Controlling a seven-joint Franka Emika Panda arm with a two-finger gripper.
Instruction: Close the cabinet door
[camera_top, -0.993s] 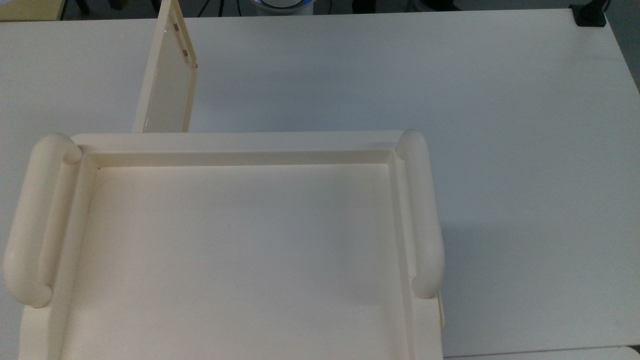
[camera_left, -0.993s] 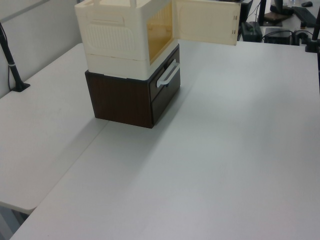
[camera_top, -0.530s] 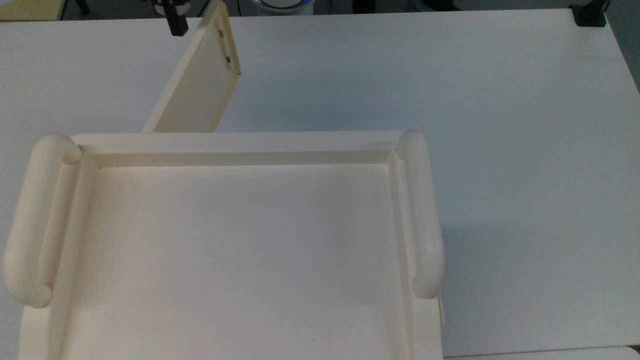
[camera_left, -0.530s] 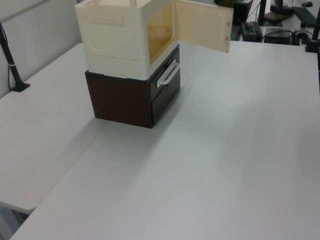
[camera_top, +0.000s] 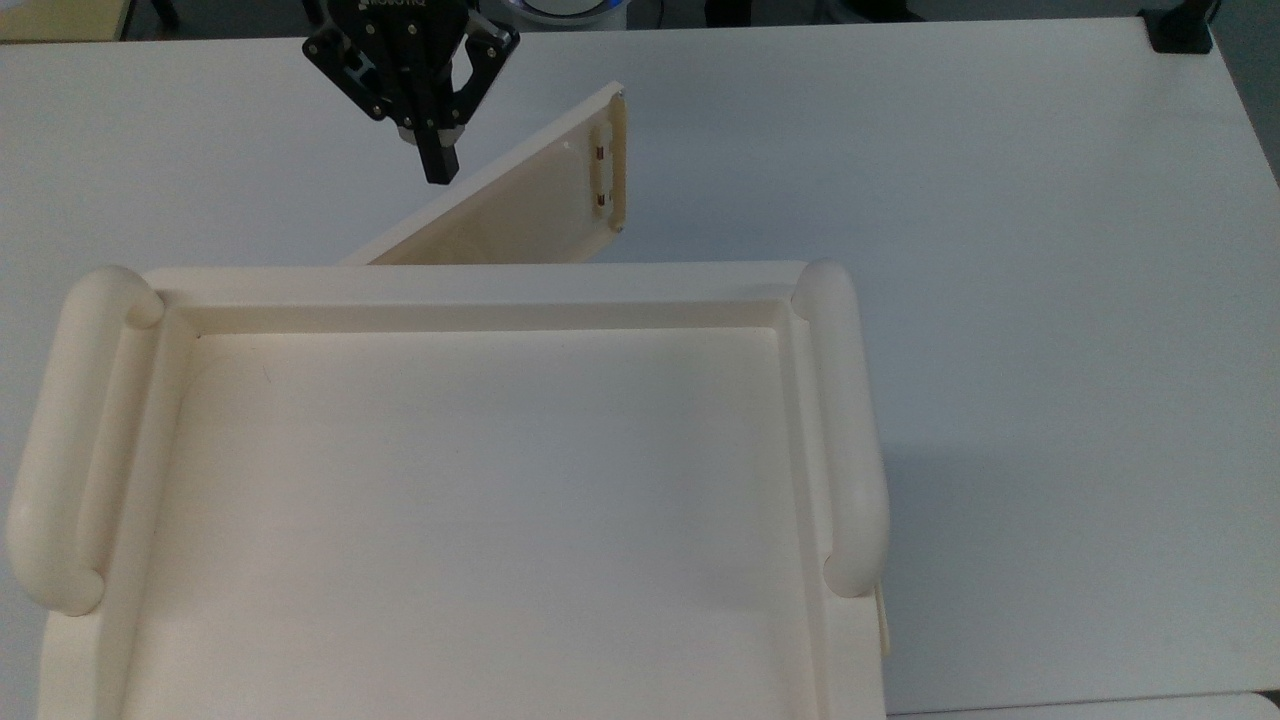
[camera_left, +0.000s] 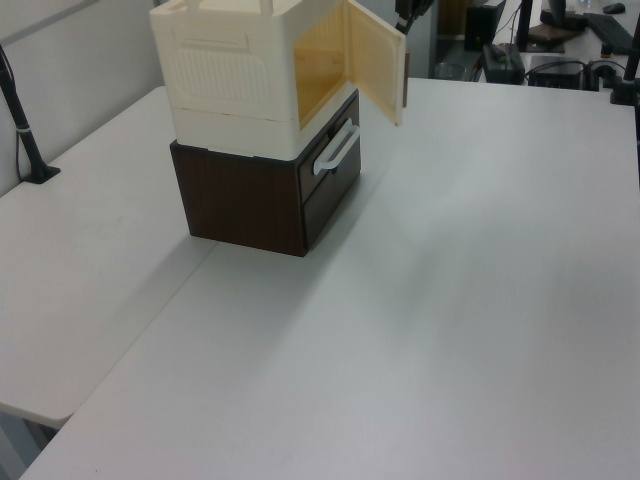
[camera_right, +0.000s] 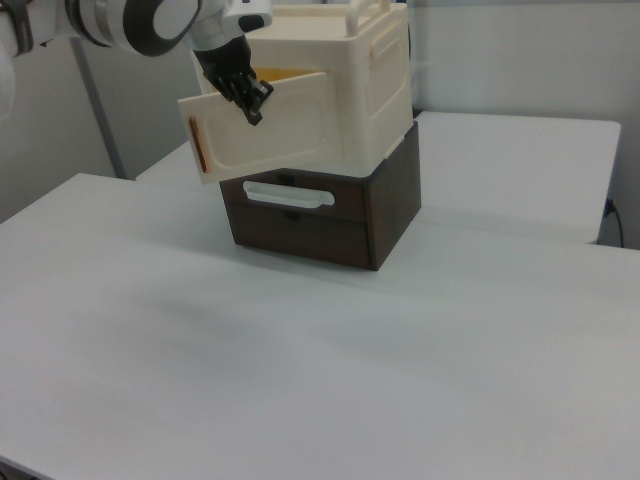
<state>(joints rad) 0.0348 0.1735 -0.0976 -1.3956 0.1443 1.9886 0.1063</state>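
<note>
1. Near table's far edge in top view: gripper, fingers together, nothing held, tip against outer face of cabinet door.
2. Door half open, angled off cabinet front; lower part hidden behind cabinet top.
3. Under cabinet: dark drawer unit; arm cut off at frame.

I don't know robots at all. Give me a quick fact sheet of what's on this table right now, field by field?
Surface: white table
Bottom unit: dark brown drawer chest with a pale handle
On top of it: cream cabinet
Cabinet door: partly open, angled away from the front
Gripper: black, fingers together, against the door's outer face
</note>
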